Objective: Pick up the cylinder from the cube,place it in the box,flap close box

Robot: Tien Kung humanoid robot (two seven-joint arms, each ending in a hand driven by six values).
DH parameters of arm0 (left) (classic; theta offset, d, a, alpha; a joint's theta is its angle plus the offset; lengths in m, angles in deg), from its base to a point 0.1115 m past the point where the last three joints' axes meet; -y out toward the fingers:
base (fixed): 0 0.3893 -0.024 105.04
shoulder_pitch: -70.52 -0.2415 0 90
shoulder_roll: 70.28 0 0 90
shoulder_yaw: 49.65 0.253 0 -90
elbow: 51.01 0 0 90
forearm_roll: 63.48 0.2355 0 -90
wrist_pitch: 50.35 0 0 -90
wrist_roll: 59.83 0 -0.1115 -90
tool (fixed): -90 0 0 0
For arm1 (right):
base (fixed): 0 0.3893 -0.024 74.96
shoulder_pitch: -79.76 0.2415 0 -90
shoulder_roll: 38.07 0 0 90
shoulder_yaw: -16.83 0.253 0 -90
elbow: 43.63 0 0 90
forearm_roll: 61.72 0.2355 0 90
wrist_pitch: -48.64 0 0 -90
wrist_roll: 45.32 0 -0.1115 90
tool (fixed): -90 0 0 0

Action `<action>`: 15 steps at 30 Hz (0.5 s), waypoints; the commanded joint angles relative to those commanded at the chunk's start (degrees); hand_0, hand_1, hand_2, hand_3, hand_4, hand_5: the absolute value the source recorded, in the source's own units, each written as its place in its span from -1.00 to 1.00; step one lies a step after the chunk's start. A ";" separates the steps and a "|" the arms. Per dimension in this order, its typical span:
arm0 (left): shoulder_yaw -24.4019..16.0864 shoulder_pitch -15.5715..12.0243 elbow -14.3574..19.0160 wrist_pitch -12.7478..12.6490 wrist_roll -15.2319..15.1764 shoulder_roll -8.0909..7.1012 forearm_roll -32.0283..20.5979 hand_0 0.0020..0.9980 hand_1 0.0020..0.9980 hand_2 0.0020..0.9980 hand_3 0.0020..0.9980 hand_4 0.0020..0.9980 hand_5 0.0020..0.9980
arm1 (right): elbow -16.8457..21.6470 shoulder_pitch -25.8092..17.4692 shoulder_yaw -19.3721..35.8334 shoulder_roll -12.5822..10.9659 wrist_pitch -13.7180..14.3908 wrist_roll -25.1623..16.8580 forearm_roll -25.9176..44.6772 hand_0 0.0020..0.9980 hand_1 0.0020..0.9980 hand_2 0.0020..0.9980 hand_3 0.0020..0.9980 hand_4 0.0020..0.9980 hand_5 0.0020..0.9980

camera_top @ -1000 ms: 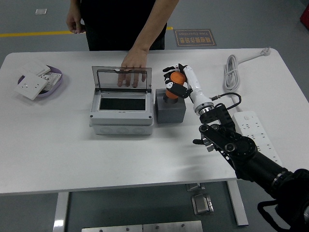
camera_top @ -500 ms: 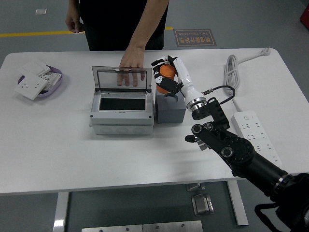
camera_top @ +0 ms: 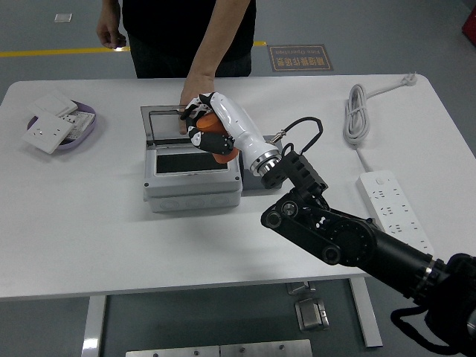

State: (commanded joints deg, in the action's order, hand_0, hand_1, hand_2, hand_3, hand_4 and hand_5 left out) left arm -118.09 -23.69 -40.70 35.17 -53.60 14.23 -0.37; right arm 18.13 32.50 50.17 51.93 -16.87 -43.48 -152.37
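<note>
My right hand (camera_top: 208, 132) is shut on the orange cylinder (camera_top: 217, 139) and holds it above the right part of the open grey box (camera_top: 192, 178). The box's clear lid (camera_top: 162, 126) stands up at the back. A person's hand (camera_top: 190, 105) rests on the lid behind my hand. The dark grey cube (camera_top: 251, 181) sits right of the box, mostly hidden behind my forearm. My left arm is out of view.
A purple dish (camera_top: 82, 128) with white switch plates (camera_top: 46, 132) sits at the far left. A white cable (camera_top: 357, 111) and a power strip (camera_top: 393, 203) lie at the right. The person stands at the far side of the table.
My right hand lifted the orange cylinder off the cube and carried it left, over the open box. The person's hand stayed on the lid.
</note>
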 joint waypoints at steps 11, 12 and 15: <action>-0.68 0.16 0.00 -0.09 0.58 -0.34 0.73 0.16 0.21 0.13 0.19 0.23 -0.44 | -7.41 8.73 -8.89 0.00 -4.65 5.72 -6.08 -0.76 -0.61 -0.56 -0.63 -1.00 -1.00; -0.77 0.18 0.00 -0.11 0.65 -0.37 0.82 0.16 0.21 0.13 0.19 0.23 -0.44 | -7.84 9.33 -9.74 0.00 -5.10 6.03 -6.39 -0.76 -0.61 -0.56 -0.63 -1.00 -1.00; -0.89 0.25 0.00 -0.12 0.75 -0.48 0.96 0.16 0.21 0.13 0.19 0.23 -0.43 | -8.48 10.52 -11.62 0.00 -6.11 6.55 -7.03 -0.77 -0.60 -0.55 -0.62 -1.00 -1.00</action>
State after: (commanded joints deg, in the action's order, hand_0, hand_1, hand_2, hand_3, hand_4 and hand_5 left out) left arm -118.98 -23.44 -40.70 35.05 -52.85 13.76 0.59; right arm 9.65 43.02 38.55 51.93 -22.98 -36.94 -159.39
